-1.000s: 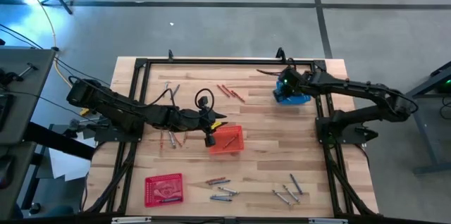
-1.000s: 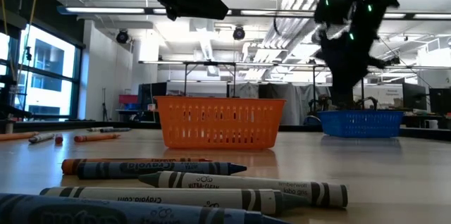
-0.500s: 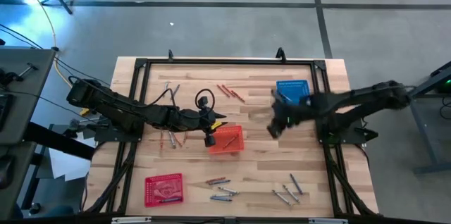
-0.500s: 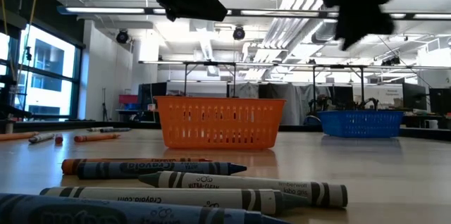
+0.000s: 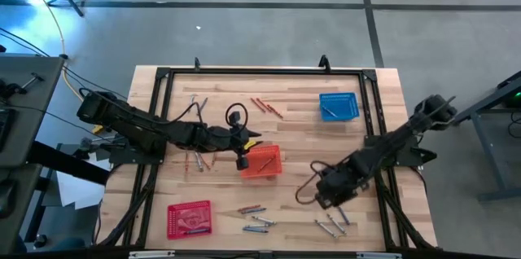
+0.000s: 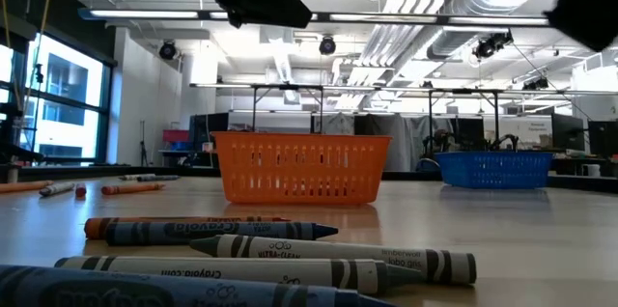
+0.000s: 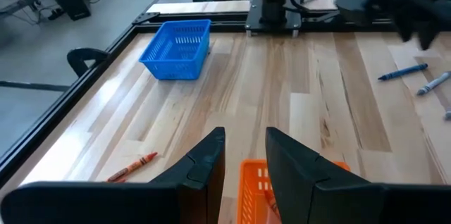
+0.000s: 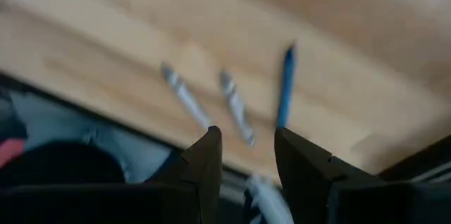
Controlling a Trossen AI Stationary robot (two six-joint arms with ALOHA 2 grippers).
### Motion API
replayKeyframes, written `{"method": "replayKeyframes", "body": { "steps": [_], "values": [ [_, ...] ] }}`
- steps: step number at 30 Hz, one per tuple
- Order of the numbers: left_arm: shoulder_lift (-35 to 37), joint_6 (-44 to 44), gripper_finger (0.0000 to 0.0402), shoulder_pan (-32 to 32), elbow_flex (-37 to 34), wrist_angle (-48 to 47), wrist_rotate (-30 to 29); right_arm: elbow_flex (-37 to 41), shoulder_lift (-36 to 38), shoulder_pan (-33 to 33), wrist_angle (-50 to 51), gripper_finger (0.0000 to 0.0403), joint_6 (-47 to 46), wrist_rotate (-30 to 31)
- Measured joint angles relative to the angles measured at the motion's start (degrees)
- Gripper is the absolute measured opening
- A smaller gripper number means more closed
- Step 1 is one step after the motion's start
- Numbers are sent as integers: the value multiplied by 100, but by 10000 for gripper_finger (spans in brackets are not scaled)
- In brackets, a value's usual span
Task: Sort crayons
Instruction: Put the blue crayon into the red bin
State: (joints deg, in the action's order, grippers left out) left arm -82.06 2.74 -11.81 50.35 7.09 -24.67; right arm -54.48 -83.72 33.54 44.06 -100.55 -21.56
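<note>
Crayons lie loose on the wooden table: red ones (image 5: pixel 267 107) at the far middle, several mixed ones (image 5: pixel 254 218) near the front edge, and a grey and blue group (image 5: pixel 334 223) at the near right. My right gripper (image 5: pixel 324 194) hangs open above that near-right group; its wrist view shows two grey crayons (image 8: pixel 184 96) and a blue one (image 8: pixel 285 86) below it, blurred. My left gripper (image 7: pixel 245 160) stands open and empty just above the orange basket (image 5: pixel 262 161).
A blue basket (image 5: pixel 339 106) with a crayon in it stands at the far right. A red basket (image 5: pixel 189 218) sits at the near left. More crayons (image 5: pixel 199 161) lie under the left arm. A black frame (image 5: pixel 260 70) runs around the table.
My right gripper has swung from over the blue basket at the far right toward the table's near edge, turning as it went. It now hangs over the near-right crayons. The blue basket stays in place. My left gripper has kept still.
</note>
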Motion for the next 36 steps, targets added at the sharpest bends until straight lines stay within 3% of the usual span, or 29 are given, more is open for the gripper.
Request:
{"method": "replayKeyframes", "body": {
  "steps": [4,11,28,36],
  "values": [
    [0,7,90,2,0,-3,11,0,-225,310,-587,125,-501,-221],
    [0,11,90,-66,0,-53,11,0,-691,735,-540,125,-1058,-186],
    [0,2,90,-143,0,-74,8,2,-1561,698,-199,125,-587,-200],
    [0,2,90,-250,0,-535,11,0,-1797,621,-184,125,-330,-243]
  ]
}}
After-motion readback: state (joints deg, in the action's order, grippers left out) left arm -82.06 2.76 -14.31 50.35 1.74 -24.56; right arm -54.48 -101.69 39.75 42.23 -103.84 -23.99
